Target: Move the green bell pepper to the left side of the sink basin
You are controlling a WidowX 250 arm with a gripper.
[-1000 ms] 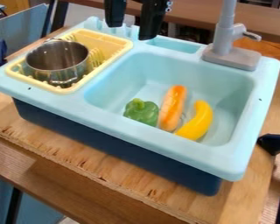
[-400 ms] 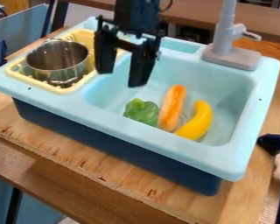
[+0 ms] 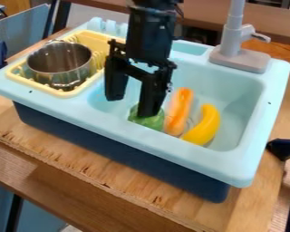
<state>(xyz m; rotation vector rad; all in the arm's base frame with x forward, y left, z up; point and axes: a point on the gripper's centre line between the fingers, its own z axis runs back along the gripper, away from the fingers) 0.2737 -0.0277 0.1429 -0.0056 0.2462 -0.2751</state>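
The fingers (image 3: 152, 95) of the gripper (image 3: 132, 105) are spread apart, with nothing seen gripped between them, and are pointed down over the left part of the basin. Clock directions are given as seen in the camera view, with 12 o'clock at the top edge. From the midpoint between the fingertips, the green pepper (image 3: 149, 122) is located toward 4 o'clock, on the basin floor. Its upper part is covered by the finger on the 4 o'clock side; whether contact is made cannot be told. The pepper is roundish, and no clear long axis is presented. The gap between the fingertips is spanned from about 10 to 4 o'clock, and the bulk of the pepper is offset from that gap. Just beside the pepper, at 2 o'clock, a long orange toy (image 3: 179, 111) is laid with its axis from 1 to 7 o'clock. Beyond it, a banana (image 3: 209, 124) is placed, bowed toward 3 o'clock, its lower tip near the orange toy. Little lateral margin is judged to exist between pepper and orange toy. The near rim of the sink (image 3: 171, 152) is passed below the pepper, toward 6 o'clock; wider floor lies toward 1 o'clock. At 10 o'clock, a metal pot (image 3: 60, 65) is held in a yellow rack (image 3: 114, 43); at 2 o'clock, the faucet (image 3: 237, 54) is mounted.
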